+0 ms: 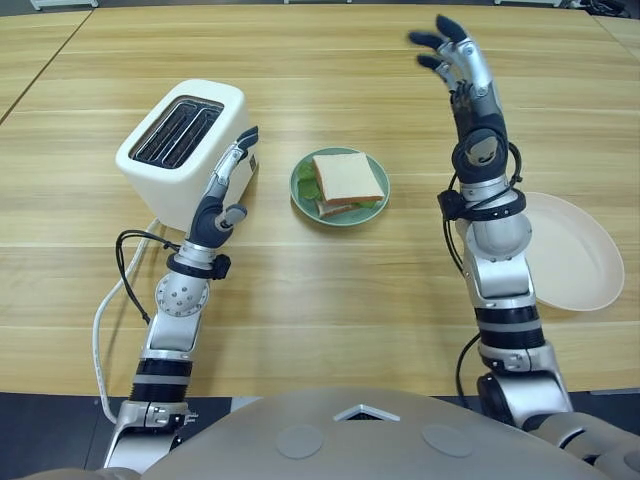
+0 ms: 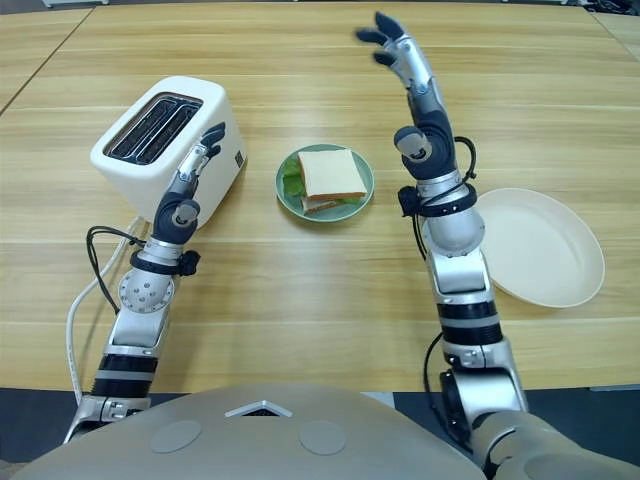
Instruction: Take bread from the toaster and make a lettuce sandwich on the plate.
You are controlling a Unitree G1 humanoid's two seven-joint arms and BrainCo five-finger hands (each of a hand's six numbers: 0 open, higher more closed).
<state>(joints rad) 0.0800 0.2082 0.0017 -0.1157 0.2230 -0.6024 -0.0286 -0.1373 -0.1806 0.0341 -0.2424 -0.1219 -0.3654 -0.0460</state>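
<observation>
Apparently the build is finished: a white bread sandwich (image 1: 346, 178) with green lettuce showing at its edges sits on the small round green plate (image 1: 350, 221). From the left hand's fingers (image 1: 246, 140) it lies just to their right, near but apart. The left hand (image 1: 226, 188) is stretched nearly straight and holds nothing, lying along the side wall of the white two-slot toaster (image 1: 160, 190), whose slots look dark and empty. The right hand (image 2: 405, 62) is raised with its fingers (image 2: 372, 36) spread wide, empty, and the sandwich is well apart from them, lower, nearer the robot and to their left. The top slice is roughly square and slightly skewed. The left hand is the nearer. A large cream plate (image 1: 580, 255) lies right of the right arm.
</observation>
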